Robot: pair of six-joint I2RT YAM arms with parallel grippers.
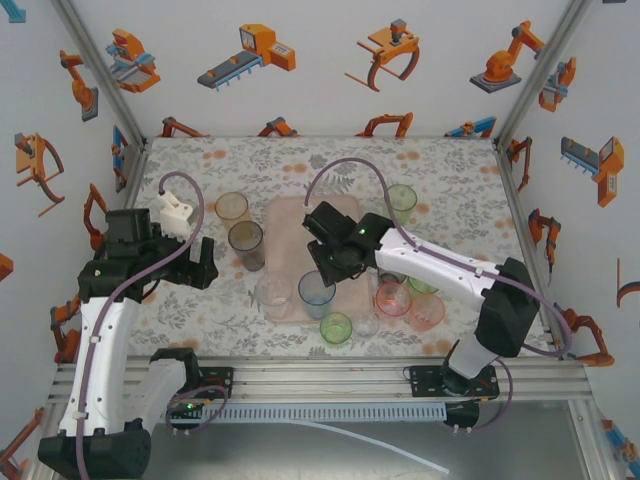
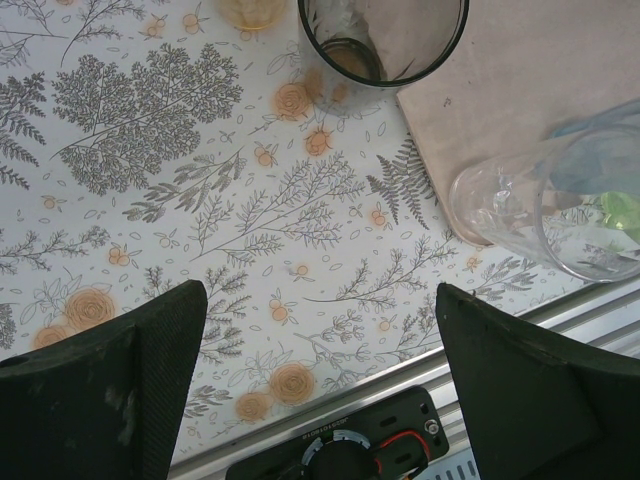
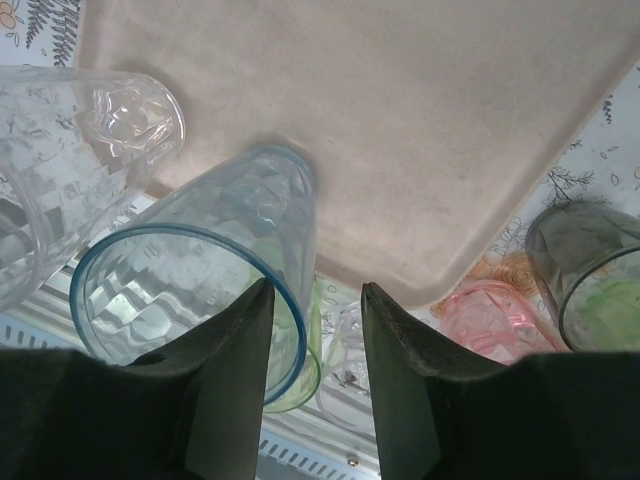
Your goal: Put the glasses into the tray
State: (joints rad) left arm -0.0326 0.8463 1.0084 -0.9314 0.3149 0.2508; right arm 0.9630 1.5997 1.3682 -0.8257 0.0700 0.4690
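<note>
The pale pink tray (image 1: pixel 290 225) lies mid-table, its bare floor (image 3: pixel 400 120) showing ahead of my right gripper. A blue glass (image 1: pixel 317 293) stands upright at the tray's near edge. My right gripper (image 3: pixel 316 288) is open astride the blue glass's (image 3: pixel 200 270) rim, with one finger inside, one outside, and a gap on both sides. A clear glass (image 1: pixel 272 296) stands just left of it at the tray's corner. My left gripper (image 2: pixel 320 380) hangs open and empty over the tabletop. It is left of a smoky glass (image 2: pixel 385 40) that stands off the tray (image 2: pixel 540 70).
An orange-tinted glass (image 1: pixel 232 208) stands behind the smoky glass (image 1: pixel 246 245). Pink glasses (image 1: pixel 393 298), a green glass (image 1: pixel 336 328) and a small clear one (image 1: pixel 367 322) crowd the near right. Another green glass (image 1: pixel 402 198) stands far right. The metal rail (image 1: pixel 330 375) edges the table.
</note>
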